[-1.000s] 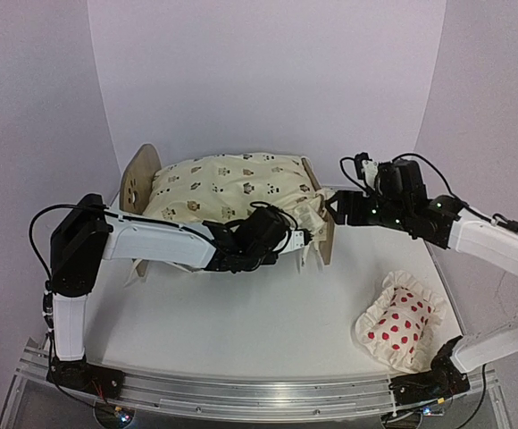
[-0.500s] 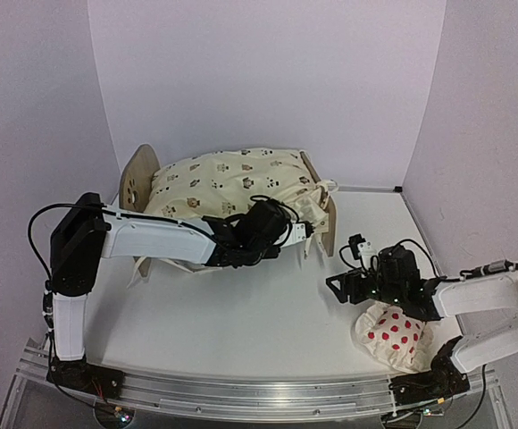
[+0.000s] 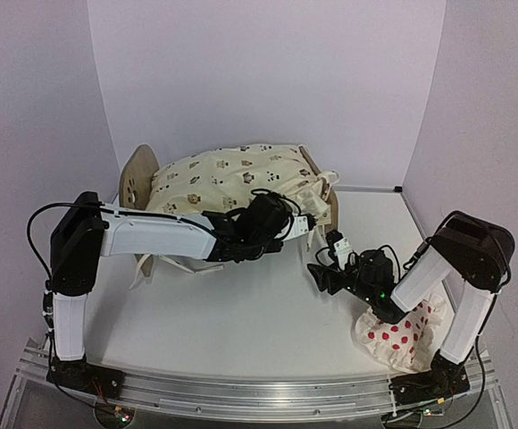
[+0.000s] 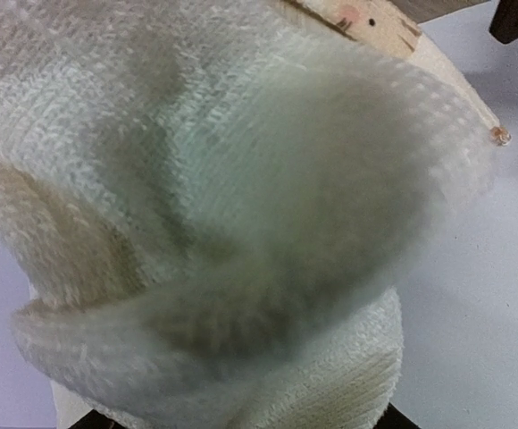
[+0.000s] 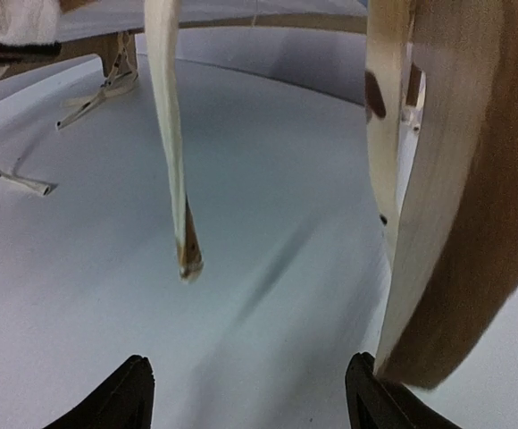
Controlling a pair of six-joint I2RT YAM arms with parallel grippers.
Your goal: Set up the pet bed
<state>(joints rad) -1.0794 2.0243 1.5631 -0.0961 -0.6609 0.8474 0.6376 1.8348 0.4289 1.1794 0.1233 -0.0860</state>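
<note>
Plywood pet bed [image 5: 438,223], just beyond right fingers [image 5: 116,393]

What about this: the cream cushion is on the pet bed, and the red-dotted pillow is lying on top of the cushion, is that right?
Not quite. The cream cushion is on the pet bed, but the red-dotted pillow is not on top of it. It lies on the table, off to the right and apart from the bed. The top external view shows this.
</note>
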